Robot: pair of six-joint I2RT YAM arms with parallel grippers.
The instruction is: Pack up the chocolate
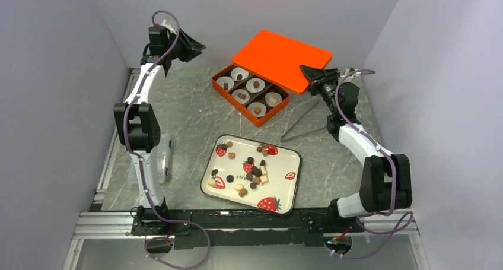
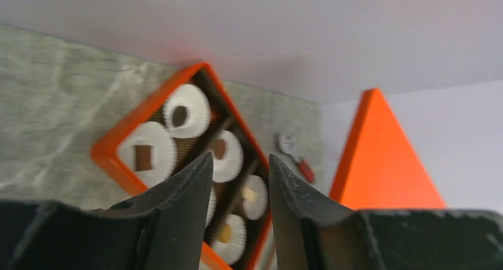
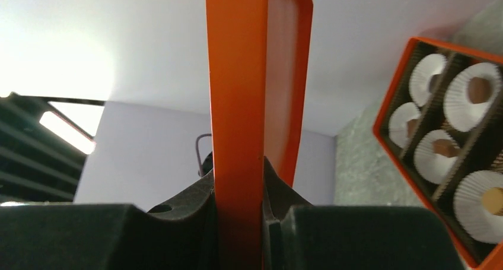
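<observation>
Several loose pieces of chocolate (image 1: 255, 170), dark, light brown and cream, lie on a white strawberry-print tray (image 1: 285, 187). An open orange box (image 1: 236, 108) behind it holds six paper cups, each with a piece of chocolate (image 2: 143, 157). My right gripper (image 1: 309, 74) is shut on the edge of the orange lid (image 1: 282, 51) and holds it tilted behind the box. In the right wrist view the lid (image 3: 237, 74) fills the jaws of the gripper (image 3: 237, 175), with the box (image 3: 391, 113) at the right. My left gripper (image 1: 199, 46) is raised at the back left, open and empty (image 2: 240, 157).
Thin metal tongs (image 1: 299, 118) lie on the table right of the box. A clear plastic item (image 1: 165, 163) lies beside the left arm. A small red and white object (image 2: 295, 154) lies near the back wall. Walls close in the left, back and right.
</observation>
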